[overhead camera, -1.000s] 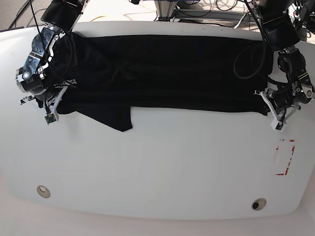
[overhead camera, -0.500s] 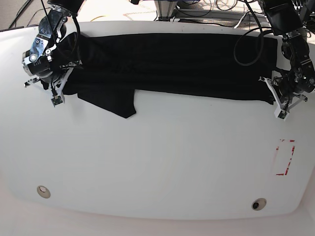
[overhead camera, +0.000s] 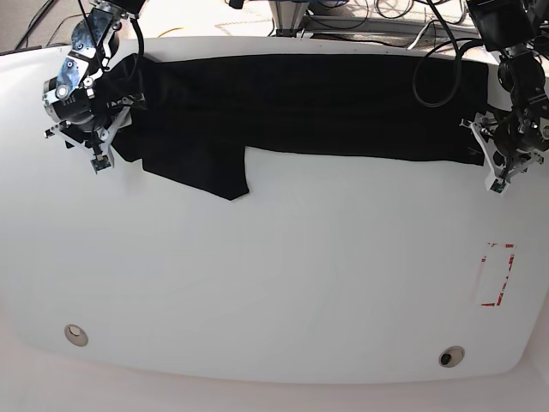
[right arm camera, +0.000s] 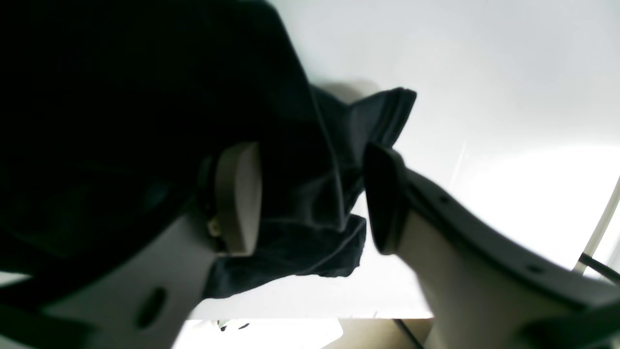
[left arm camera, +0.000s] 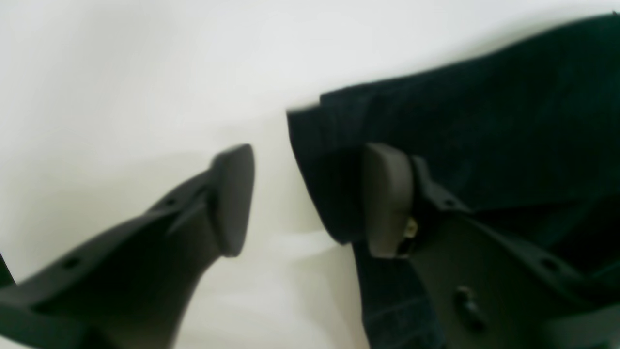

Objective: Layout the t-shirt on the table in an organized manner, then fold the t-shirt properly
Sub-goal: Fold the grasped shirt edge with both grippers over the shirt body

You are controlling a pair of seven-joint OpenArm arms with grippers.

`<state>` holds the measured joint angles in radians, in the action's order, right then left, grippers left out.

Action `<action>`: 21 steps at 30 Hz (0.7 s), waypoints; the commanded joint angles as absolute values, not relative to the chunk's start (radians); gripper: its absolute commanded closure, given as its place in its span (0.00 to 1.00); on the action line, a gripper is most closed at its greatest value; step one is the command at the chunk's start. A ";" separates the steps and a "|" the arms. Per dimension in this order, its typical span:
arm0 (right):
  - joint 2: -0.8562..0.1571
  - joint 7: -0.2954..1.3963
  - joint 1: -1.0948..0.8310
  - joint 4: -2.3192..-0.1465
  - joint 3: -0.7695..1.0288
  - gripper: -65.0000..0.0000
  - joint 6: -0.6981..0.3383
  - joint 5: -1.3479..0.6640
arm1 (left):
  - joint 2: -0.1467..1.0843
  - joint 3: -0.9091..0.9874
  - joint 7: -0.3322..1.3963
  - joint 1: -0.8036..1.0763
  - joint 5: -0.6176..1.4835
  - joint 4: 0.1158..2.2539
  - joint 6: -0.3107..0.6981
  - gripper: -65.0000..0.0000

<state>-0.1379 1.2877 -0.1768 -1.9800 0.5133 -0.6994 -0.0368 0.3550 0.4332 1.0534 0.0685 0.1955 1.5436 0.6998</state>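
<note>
In the left wrist view, the left gripper stands wide apart over the white surface: one dark pad hangs above bare white, while the other pad sits against the black t-shirt, whose corner edge reaches into the gap between the two without being pinched. The cloth fills the right part of this view and its hem folds down beside the right-hand pad. In the right wrist view, the right gripper is also spread wide, with a bunched, ribbed end of the t-shirt lying loosely between its pale fingers; the fabric touches the left pad, and whether it touches the right one cannot be told. The surface shows bright white behind the cloth. In the base view, the t-shirt lies as a long black band across the far part of the surface, running nearly from one side to the other, with a flap hanging toward the near side at the view's left. The right gripper sits at the band's left end and the left gripper at its right end, each at the cloth's near edge. Near the front rim are two small round holes, one at each side, and a red tape mark lies on the view's right, well apart from the t-shirt.
</note>
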 commanded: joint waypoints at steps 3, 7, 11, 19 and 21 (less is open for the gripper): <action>-0.154 1.287 -0.180 -2.003 0.518 0.20 -0.698 -0.036 | 0.392 0.438 1.043 0.058 0.194 1.558 0.698 0.37; -0.163 1.287 -0.180 -2.025 0.519 0.18 -0.698 -0.036 | 0.394 0.438 1.043 0.058 0.194 1.558 0.698 0.37; -0.168 1.293 -0.137 -2.025 0.519 0.18 -0.698 -0.036 | 0.426 0.438 1.043 0.056 0.196 1.566 0.698 0.36; -0.127 1.293 -0.001 -1.983 0.513 0.18 -0.698 -0.038 | 0.464 0.440 1.043 0.048 0.199 1.569 0.698 0.37; -0.104 1.293 0.035 -1.960 0.513 0.18 -0.698 -0.038 | 0.472 0.441 1.043 0.041 0.200 1.569 0.698 0.37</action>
<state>-0.1284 1.2964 -0.0196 -1.9789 0.5121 -0.6994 -0.0326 0.4446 0.4339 1.0546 0.0601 0.1921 1.5467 0.6975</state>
